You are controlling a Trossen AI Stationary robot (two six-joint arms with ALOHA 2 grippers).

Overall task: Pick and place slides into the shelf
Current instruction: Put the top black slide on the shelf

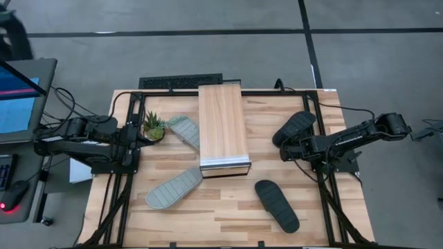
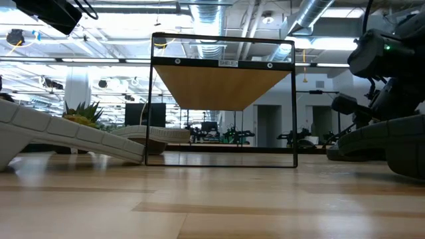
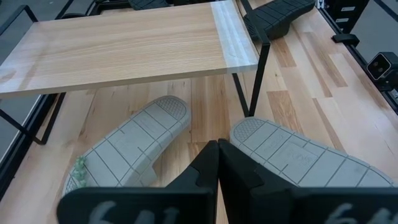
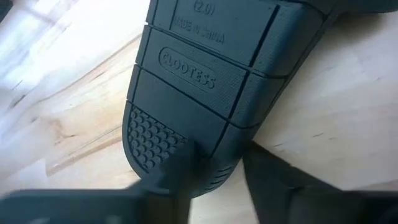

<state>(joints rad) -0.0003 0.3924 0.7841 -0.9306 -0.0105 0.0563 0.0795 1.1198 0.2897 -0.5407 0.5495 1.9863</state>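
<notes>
The shelf (image 1: 223, 128) stands mid-table, its wooden top on thin black legs. Two pale grey slides lie sole up to its left, one far (image 1: 183, 129) and one near (image 1: 173, 188). One black slide (image 1: 277, 205) lies near the front right. The other black slide (image 1: 294, 126) lies sole up to the shelf's right, and my right gripper (image 1: 286, 150) is closing on its near end. My left gripper (image 3: 217, 168) hangs shut above the grey slides at the left, touching nothing. My right gripper is partly open at the rounded near end (image 4: 214, 168) of the black slide. One finger (image 4: 180, 168) lies on the dimpled sole, the other (image 4: 273, 180) stands at the slide's side edge. The fingers slant down from the right. The slide lies flat on the table.
A small potted plant (image 1: 154, 126) stands beside the far grey slide, close to my left gripper. A black keyboard (image 1: 181, 81) lies beyond the table's far edge, and a screen (image 1: 21, 97) stands off the left side. Bare wood (image 1: 221, 214) shows in front of the shelf.
</notes>
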